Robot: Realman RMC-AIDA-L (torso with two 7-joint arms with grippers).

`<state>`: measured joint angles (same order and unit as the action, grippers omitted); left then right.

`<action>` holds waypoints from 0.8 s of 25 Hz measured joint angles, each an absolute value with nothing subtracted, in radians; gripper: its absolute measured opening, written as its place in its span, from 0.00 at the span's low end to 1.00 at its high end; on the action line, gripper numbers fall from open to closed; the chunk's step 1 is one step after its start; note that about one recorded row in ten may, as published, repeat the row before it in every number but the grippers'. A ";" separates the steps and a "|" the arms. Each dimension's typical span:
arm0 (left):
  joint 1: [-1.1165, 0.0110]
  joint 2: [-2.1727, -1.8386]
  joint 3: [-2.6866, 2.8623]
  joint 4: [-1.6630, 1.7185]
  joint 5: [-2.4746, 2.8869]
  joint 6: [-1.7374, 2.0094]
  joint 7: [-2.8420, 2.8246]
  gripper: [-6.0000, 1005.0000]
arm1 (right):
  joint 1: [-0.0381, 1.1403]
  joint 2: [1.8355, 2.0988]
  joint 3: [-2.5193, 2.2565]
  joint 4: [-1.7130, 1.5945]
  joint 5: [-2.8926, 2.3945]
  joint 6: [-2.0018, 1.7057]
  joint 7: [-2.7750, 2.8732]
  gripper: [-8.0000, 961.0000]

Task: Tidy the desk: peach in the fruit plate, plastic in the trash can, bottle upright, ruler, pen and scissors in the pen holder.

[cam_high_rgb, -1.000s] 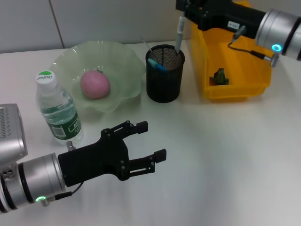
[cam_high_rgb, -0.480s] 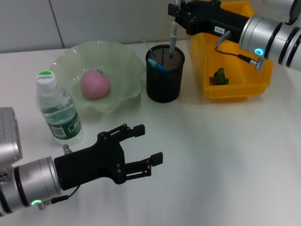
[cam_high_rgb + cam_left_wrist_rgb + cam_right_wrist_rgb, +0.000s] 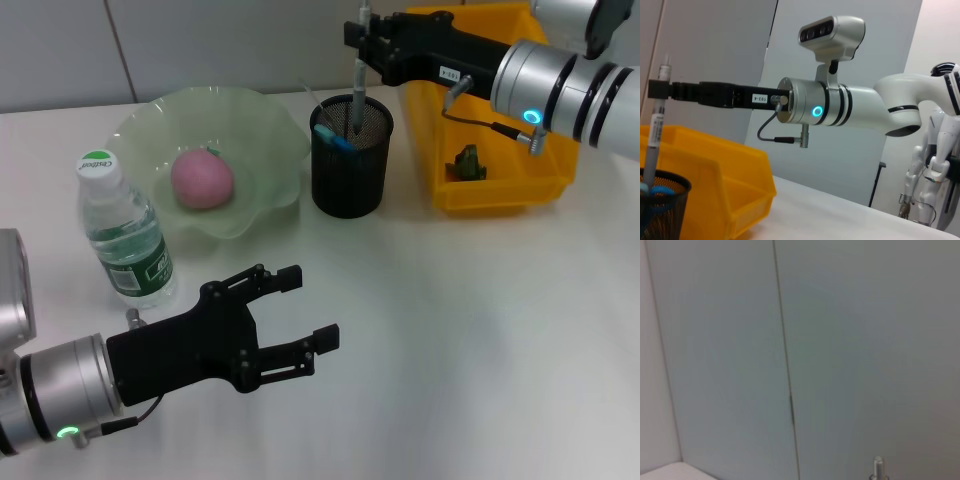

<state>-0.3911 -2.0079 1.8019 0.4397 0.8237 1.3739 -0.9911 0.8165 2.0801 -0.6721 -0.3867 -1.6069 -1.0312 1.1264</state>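
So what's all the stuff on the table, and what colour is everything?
Plate: one, pale green, far left of middle.
Peach: one, pink, in the plate.
Bottle: one, clear with a green cap, upright, in front of the plate on its left side.
Holder: one, black mesh, right of the plate, with something blue inside.
Pen: one, grey, upright, its lower end in the holder.
Bin: one, yellow, right of the holder.
Scrap: one, dark green, in the bin.
Table: one, white.
Left hand: black, open, low over the near table, holding nothing.
Right hand: black, above the holder, shut on the pen.
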 joint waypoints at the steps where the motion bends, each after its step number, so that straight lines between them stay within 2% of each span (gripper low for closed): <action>1: -0.391 -2.008 1.802 0.440 0.824 1.374 -0.991 0.86 | 0.817 2.080 -0.672 -0.387 -1.607 -1.031 1.126 0.25; 9: -0.393 -2.002 1.801 0.431 0.824 1.385 -0.992 0.86 | 0.826 2.080 -0.704 -0.379 -1.606 -0.985 1.144 0.25; 14: -0.391 -1.997 1.801 0.431 0.824 1.387 -0.993 0.86 | 0.821 2.080 -0.700 -0.378 -1.595 -0.997 1.146 0.50; 19: -0.390 -1.996 1.801 0.430 0.824 1.387 -0.994 0.86 | 0.814 2.080 -0.700 -0.378 -1.578 -1.007 1.151 0.67; 20: -0.390 -1.995 1.801 0.430 0.824 1.388 -0.994 0.86 | 0.814 2.080 -0.700 -0.378 -1.578 -1.007 1.151 0.67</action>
<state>-0.3896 -1.9954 1.8008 0.4299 0.8238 1.3878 -0.9938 0.8142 2.0800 -0.7000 -0.3780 -1.5779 -1.0069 1.1511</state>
